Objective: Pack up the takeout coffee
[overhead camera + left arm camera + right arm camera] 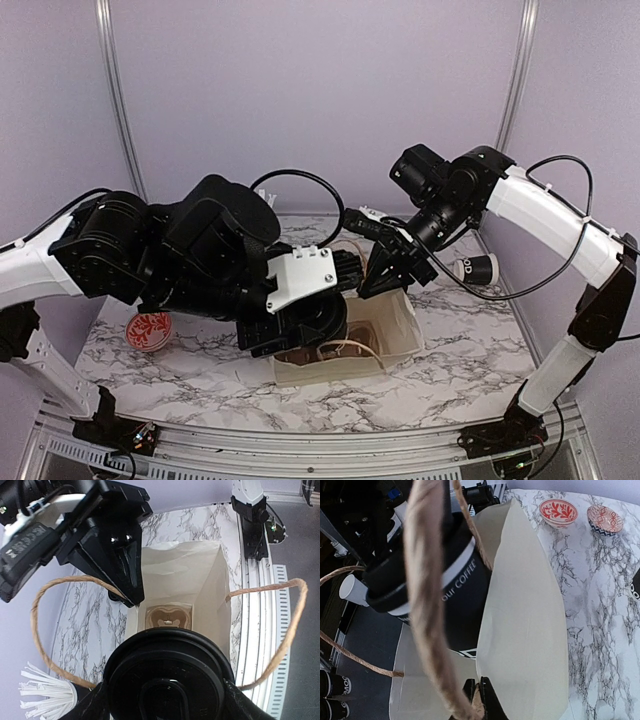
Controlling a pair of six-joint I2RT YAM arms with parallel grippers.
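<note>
Reads "our COFFEE" in white on the black coffee cup (pixel 470 600), with the earlier letters hidden behind a rope handle. Shows "OD" on the lying cup (pixel 473 267). Elsewhere too cut off to read.

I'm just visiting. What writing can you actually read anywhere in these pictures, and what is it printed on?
"our COFFEE": white letters on the black takeout coffee cup; the start is hidden behind the rope handle.
"OD": on a cup lying on its side at the table's right; the rest is hidden.
Black cups at the lower left of the right wrist view: white letters, too cut off to read.
Paper bag: no print visible.
</note>
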